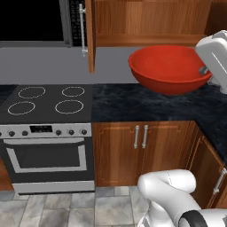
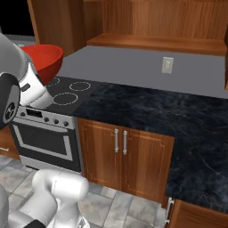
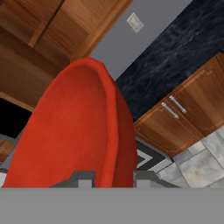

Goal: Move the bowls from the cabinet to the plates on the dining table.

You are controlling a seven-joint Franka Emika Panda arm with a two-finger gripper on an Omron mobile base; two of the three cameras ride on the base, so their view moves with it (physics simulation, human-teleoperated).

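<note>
Red bowl (image 1: pixel 170 68) is held up in the air over the black marbled counter (image 1: pixel 146 104), just below the open wooden cabinet (image 1: pixel 150 22); glossy, round, deep-sided, with a thick rolled rim. In the hand view the gripper (image 3: pixel 113 177) pinches the rim of the bowl (image 3: pixel 74 131): one dark finger tip (image 3: pixel 83 177) sits on the inner side, the other on the outer wall, rim clamped between them. The bowl's smooth inside spreads from the tips up toward 12 o'clock. In the left base view the bowl sits at about 2 o'clock, the white hand against its right edge. Stove (image 1: pixel 46 99) at 9 o'clock: flat black top, four thin white rings, grey front. Low wood cupboards (image 1: pixel 142 150) below the counter, panelled, with short silver handles. Cabinet shelf (image 2: pixel 156 43) is plain wood. Pale wall outlet (image 2: pixel 167 65) on the grey wall.
</note>
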